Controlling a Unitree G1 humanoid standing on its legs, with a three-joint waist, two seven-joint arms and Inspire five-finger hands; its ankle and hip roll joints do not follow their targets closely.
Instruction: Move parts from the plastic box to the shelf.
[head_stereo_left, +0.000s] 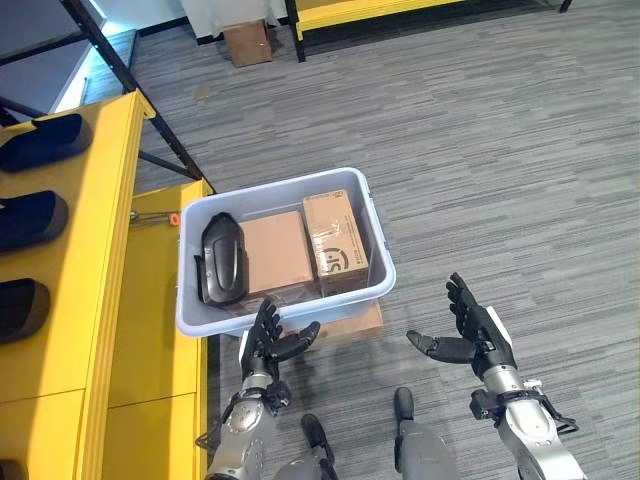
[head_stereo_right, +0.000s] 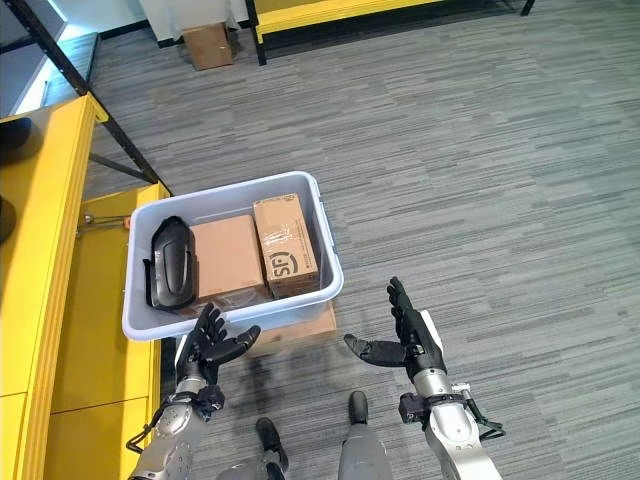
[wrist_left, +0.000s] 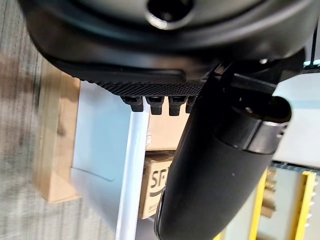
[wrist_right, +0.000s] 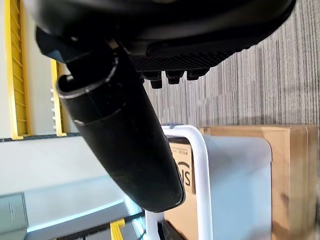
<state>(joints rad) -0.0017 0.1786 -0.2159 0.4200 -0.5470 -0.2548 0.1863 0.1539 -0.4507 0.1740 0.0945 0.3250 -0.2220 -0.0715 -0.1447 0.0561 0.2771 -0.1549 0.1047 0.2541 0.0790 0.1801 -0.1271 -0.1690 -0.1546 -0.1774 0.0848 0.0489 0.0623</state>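
A pale plastic box (head_stereo_left: 364, 200) sits on a low cardboard box (wrist_right: 280, 170), seen plainly from the wrists, beside the yellow shelf (head_stereo_left: 120, 300). Inside: one black part (head_stereo_left: 223, 258) and two cardboard cartons (head_stereo_left: 335, 240). The left hand (head_stereo_left: 268, 345) and right hand (head_stereo_left: 478, 330) hover nearby, fingers spread wide, empty.

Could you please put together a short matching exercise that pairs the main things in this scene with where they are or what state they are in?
Things:
1. black part
2. cardboard box with print
3. left hand
4. right hand

Places or states:
A. open, over bare carpet to the right of the plastic box
B. lying at the left end inside the plastic box
C. open, at the near rim of the plastic box
D. standing at the right end inside the plastic box

Pairs: 1-B, 2-D, 3-C, 4-A
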